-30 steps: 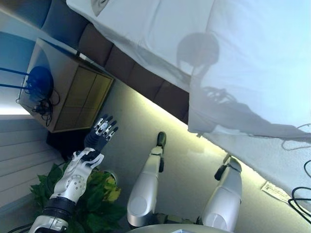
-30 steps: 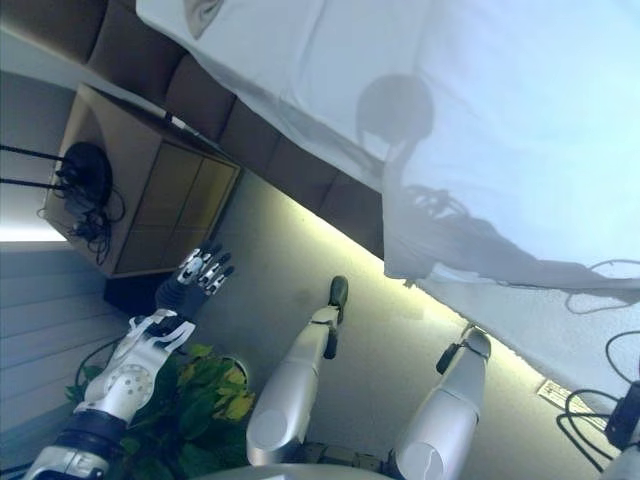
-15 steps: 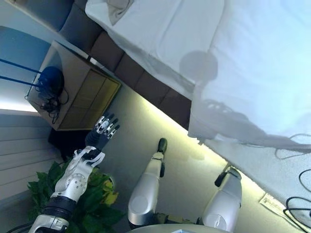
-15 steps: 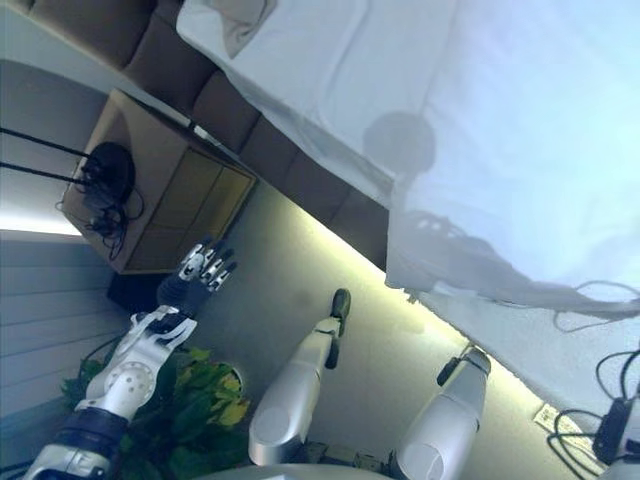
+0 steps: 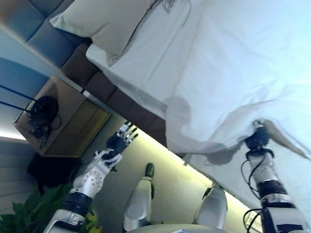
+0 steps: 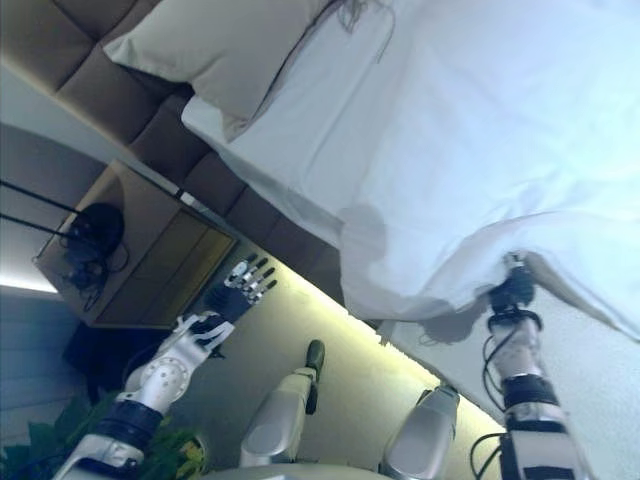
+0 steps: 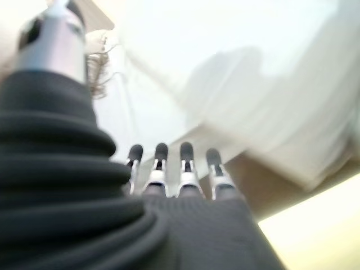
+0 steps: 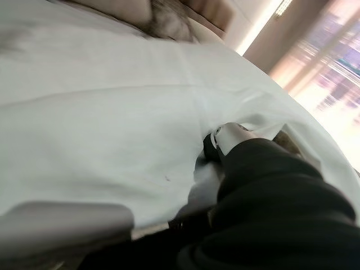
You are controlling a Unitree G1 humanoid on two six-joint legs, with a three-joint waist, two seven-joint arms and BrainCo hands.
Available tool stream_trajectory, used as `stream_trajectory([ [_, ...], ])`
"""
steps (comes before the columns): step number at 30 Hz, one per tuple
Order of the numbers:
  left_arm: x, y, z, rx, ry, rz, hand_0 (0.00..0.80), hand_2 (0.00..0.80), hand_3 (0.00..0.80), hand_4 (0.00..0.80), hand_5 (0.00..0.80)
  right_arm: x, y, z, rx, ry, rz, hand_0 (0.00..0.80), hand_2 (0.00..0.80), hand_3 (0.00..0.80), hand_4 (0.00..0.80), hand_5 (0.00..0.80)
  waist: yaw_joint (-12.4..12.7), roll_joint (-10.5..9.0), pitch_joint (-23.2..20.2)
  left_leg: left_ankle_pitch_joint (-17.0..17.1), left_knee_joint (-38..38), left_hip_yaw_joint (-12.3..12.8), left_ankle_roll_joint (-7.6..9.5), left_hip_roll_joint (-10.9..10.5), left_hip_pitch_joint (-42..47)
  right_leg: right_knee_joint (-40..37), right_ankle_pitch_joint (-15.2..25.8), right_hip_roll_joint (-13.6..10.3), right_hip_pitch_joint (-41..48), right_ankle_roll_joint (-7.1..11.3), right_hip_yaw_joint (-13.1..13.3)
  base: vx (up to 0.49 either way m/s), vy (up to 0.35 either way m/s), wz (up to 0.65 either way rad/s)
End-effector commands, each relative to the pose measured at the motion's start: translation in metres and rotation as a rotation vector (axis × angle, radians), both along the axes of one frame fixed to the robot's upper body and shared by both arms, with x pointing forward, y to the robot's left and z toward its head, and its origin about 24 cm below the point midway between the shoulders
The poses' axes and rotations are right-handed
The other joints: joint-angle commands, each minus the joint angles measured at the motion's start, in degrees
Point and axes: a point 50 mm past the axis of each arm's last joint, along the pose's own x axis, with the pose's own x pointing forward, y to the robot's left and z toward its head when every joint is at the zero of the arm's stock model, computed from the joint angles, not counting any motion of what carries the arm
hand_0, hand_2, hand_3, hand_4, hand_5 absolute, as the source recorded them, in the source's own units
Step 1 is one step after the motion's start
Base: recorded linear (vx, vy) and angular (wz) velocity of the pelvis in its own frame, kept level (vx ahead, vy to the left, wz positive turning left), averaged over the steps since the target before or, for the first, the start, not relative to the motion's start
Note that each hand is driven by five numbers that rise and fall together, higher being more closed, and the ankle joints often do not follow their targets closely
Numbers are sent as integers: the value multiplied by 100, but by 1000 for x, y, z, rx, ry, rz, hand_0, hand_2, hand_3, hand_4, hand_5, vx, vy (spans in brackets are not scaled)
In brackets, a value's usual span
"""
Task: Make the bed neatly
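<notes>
Bright glare washing out white duvet (image 5: 233, 73), lit strip under bed, wrist views blurred

A wooden nightstand (image 5: 65, 121) stands beside the padded brown headboard (image 6: 60, 50). A bright light strip (image 5: 194, 172) runs along the pale floor (image 6: 350, 330). A green plant (image 5: 29, 213) stands nearby.

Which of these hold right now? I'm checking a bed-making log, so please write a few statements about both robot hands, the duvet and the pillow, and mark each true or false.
1. The right robot hand is at the white duvet's edge, which is lifted there. True.
2. The left robot hand grips the duvet. False: it is held out with straight fingers beside the bed, touching nothing.
3. A pillow lies at the head of the bed. True.
4. The pillow is on the floor. False: it lies on the mattress by the padded headboard.
5. A nightstand stands beside the bed. True.
</notes>
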Motion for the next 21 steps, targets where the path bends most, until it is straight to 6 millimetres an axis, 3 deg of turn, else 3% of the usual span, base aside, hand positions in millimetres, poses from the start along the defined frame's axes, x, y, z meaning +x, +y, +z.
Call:
stream_trajectory([
  [1,0,-25,-4,-288,113,12,0,0,0,0,0,3,33,9,-34,-59,114,800,800,800,800,800,-106,-117,-324,293,-478,109,-31,640,638,-305,650,-281,125,236,493,99,54,-14],
  [4,-9,-46,-11,-557,248,29,0,0,0,0,0,-6,60,-5,7,-41,173,800,800,800,800,800,-193,-220,-360,241,-414,142,-19,686,704,-298,638,-231,191,236,549,56,3,-19],
  [9,-26,-67,-29,-769,483,81,0,0,0,0,0,-11,81,-7,53,-64,207,800,800,800,800,800,-209,-418,-335,203,-177,96,-42,815,594,-231,626,-139,187,236,561,25,-88,-8],
  [13,-41,-85,-48,-806,625,58,0,0,0,0,0,-5,91,5,67,-115,214,800,800,800,800,800,-198,-551,-214,263,-23,67,-80,922,297,-268,656,-62,98,236,521,-82,-120,-6],
  [21,-41,-97,-52,-752,685,-4,0,0,0,0,0,11,92,27,80,-191,201,800,800,800,800,800,-188,-653,-18,321,247,-16,-197,979,-130,-294,737,-35,-65,236,477,-66,-34,-2],
])
